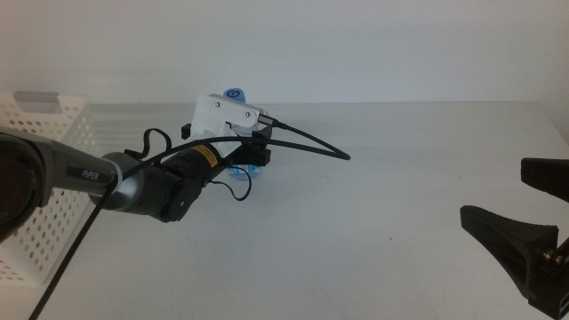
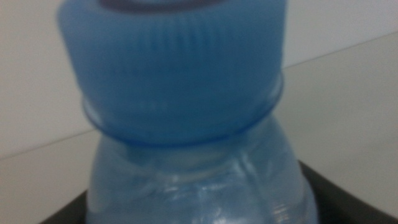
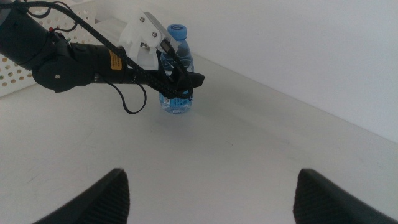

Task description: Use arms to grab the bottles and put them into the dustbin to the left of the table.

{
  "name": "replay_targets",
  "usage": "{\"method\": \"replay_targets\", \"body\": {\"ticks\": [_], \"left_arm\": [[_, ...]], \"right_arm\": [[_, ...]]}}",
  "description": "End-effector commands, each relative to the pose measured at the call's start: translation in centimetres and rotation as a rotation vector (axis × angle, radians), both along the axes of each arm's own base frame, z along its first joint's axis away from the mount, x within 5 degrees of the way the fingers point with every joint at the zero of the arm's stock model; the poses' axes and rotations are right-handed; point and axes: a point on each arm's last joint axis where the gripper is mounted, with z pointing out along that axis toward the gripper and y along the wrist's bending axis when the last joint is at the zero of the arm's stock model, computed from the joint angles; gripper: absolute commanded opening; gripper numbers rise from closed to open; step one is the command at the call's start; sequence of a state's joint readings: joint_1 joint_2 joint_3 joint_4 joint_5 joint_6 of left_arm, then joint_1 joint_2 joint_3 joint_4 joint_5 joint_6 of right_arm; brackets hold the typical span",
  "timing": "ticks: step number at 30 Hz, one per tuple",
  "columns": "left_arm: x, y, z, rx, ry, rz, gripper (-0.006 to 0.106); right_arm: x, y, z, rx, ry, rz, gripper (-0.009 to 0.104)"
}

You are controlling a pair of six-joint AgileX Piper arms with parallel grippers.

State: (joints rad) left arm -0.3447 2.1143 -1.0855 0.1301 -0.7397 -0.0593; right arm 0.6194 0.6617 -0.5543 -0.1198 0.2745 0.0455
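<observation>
Middle view, item one: water bottle (image 1: 242,169), clear, blue cap and blue label, standing upright on the bench (image 1: 373,204) toward its far edge, left of the middle. Most of it is hidden behind the left arm; only the cap and a patch of the label show.

Right wrist view, same bottle (image 3: 176,78): upright, base on the bench surface, blue label low on the body, cap clear of the arm.

Left wrist view: cap and neck (image 2: 177,81) fill the picture, blurred from nearness; dark jaw edges at both lower corners on either side of the bottle shoulder.

Item two: left tool (image 1: 253,160), black forked jaws under a white housing with a yellow rectangular sticker on the black wrist and a looping black cable. It reaches in from the left edge of the bench and sits around the bottle body at label height, one jaw on each side. Whether the jaws press the plastic or only flank it cannot be told.

Item three: right tool (image 1: 524,213), raised over the right edge of the bench, well apart from the bottle, jaws spread wide, nothing between them.

Item four: dustbin (image 1: 40,178), white perforated basket at the left edge of the bench, handle slot at its rim, beside the left arm.
</observation>
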Motion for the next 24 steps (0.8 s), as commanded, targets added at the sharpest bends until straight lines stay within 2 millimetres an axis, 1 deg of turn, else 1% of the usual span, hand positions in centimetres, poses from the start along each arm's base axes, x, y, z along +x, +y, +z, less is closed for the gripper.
{"method": "replay_targets", "body": {"ticks": [1,2,7,9,12,14,17,19,24], "left_arm": [[0.4,-0.3,3.9,-0.077,-0.146,-0.005,0.064],[0.4,-0.3,3.9,-0.088,-0.136,-0.002,0.057],[0.5,0.2,3.6,-0.114,-0.055,0.059,0.010],[0.4,0.3,3.9,-0.104,-0.026,0.067,-0.005],[0.0,0.4,5.1,-0.080,0.017,0.071,-0.005],[-0.5,0.5,6.3,-0.060,0.055,0.071,-0.005],[-1.7,0.7,8.6,-0.028,0.121,0.076,-0.005],[-2.8,1.2,10.7,-0.004,0.170,0.084,-0.005],[-5.8,2.4,14.3,0.050,0.284,0.103,-0.005]], "right_arm": [[0.1,0.1,1.4,0.041,-0.082,0.006,0.075],[0.1,0.1,1.4,0.041,-0.082,0.006,0.075],[0.1,0.1,1.4,0.041,-0.082,0.006,0.075],[0.1,0.1,1.4,0.041,-0.082,0.006,0.075],[0.1,0.1,1.4,0.041,-0.082,0.006,0.075],[0.1,0.1,1.4,0.041,-0.082,0.006,0.075],[0.1,0.1,1.4,0.041,-0.082,0.006,0.075],[0.1,0.1,1.4,0.041,-0.082,0.006,0.075],[0.1,0.1,1.4,0.041,-0.082,0.006,0.075]]}}
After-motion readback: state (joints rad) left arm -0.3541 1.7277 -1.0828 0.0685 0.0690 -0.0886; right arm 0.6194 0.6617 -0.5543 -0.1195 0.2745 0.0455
